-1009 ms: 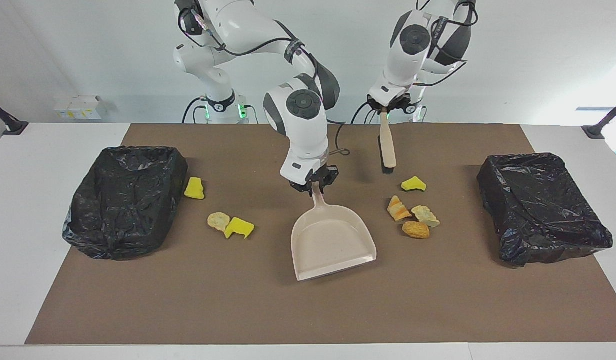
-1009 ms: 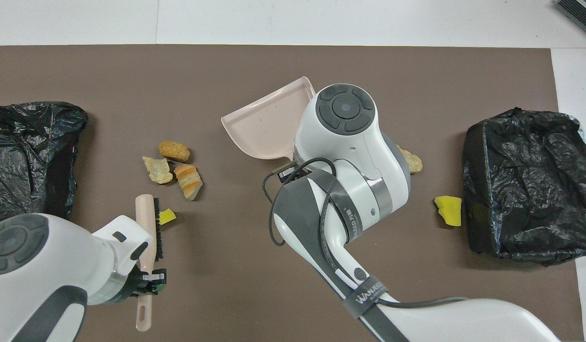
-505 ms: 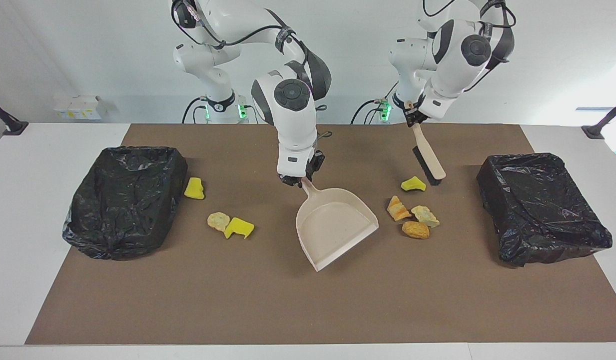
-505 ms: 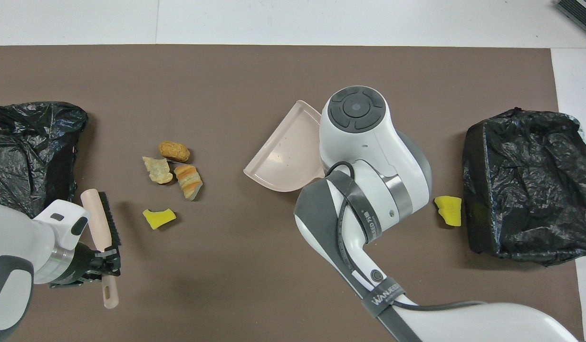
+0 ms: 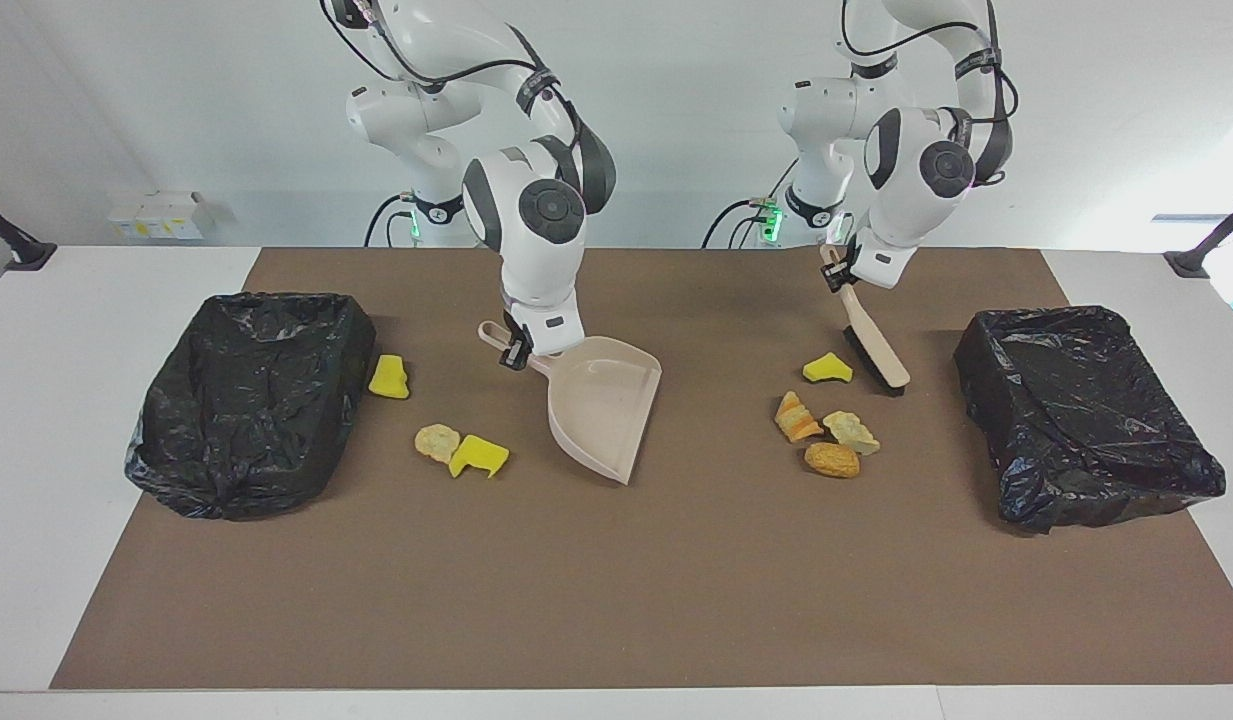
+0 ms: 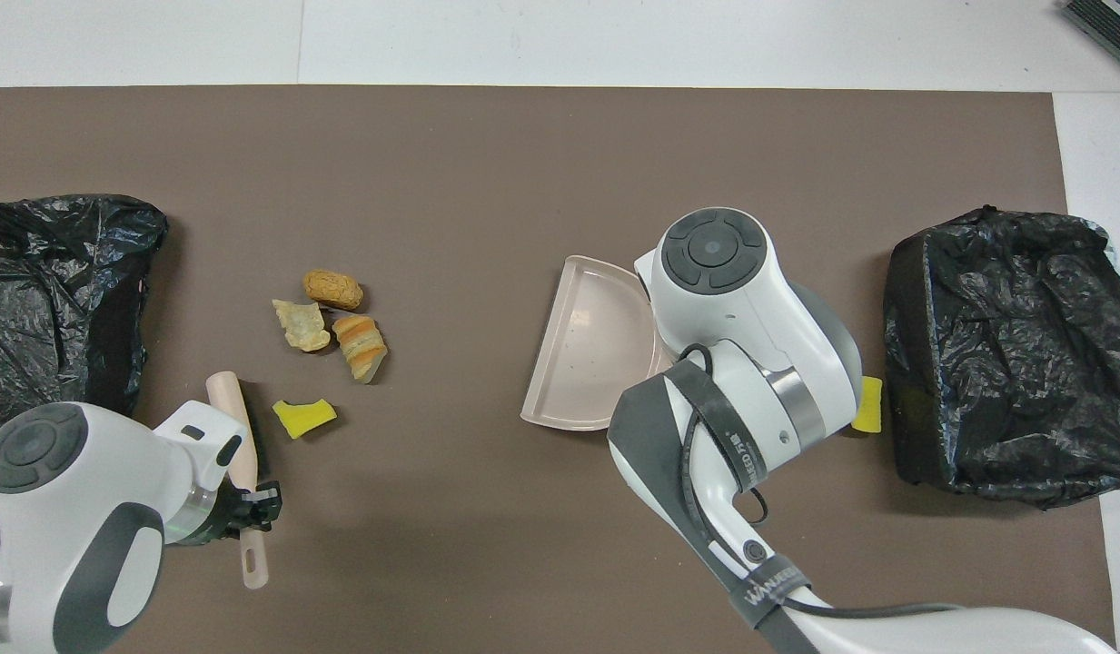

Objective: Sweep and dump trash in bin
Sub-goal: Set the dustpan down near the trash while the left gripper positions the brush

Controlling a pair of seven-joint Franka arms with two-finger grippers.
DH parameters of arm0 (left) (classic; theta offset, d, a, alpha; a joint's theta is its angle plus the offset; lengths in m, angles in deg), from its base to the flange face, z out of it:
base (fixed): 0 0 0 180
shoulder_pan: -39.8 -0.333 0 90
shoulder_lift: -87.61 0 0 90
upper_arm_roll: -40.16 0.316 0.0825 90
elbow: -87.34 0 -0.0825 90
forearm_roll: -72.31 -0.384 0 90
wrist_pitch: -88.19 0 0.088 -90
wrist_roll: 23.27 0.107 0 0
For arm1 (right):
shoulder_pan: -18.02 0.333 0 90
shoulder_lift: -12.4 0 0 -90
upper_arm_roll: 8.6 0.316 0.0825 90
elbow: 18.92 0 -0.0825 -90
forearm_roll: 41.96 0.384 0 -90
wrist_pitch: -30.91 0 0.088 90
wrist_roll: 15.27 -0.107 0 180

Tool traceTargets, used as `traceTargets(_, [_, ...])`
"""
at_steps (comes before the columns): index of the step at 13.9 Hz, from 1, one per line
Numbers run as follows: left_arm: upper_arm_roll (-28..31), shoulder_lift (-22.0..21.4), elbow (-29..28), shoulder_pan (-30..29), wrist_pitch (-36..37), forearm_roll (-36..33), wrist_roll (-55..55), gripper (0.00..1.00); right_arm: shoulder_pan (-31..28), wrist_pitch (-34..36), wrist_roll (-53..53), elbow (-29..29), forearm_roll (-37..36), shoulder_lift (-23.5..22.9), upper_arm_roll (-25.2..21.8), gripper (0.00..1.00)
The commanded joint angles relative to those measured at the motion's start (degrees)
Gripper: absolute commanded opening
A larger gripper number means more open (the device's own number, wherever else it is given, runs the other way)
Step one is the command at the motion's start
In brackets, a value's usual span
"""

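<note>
I keep the right end effector (image 5: pixel 517 350) clamped on the beige plastic dustpan (image 5: pixel 603 406) and the left end effector (image 5: pixel 838 272) clamped on the beige bristle brush (image 5: pixel 873 348), poised to sweep the yellow sponge scrap (image 5: pixel 827 368).

Right end effector (image 5: pixel 519 350) shifts with dustpan (image 5: pixel 601 405) toward right arm's end of counter, now close to yellow and tan scraps (image 5: pixel 461 448); dustpan turns, open mouth faces left arm's end, and stays roughly flat; left end effector (image 5: pixel 838 272) swings brush (image 5: pixel 871 345) outward; bristles now just beside yellow scrap (image 5: pixel 827 368), on bin (image 5: pixel 1081 410) side of it.
</note>
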Motion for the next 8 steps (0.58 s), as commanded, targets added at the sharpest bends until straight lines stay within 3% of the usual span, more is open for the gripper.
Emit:
traceTargets(1, [0.46,3.34,0.20,5.23,-5.25,-0.91,-3.64,0.00,-0.25,-2.63,3.33,-3.82,-1.17,2.81,0.44,0.00])
traceTargets(5, [0.37,10.37,5.90,11.47,-8.77,3.38,-7.69,0.00,-0.34,-9.56,8.34,-7.50,-1.00,3.69,0.44,0.00])
traceTargets(8, [0.37,15.21,12.40,15.69,-9.48,6.73,-7.70,0.00,-1.04,-10.80,13.51,-8.04,-0.47,3.87,0.44,0.00])
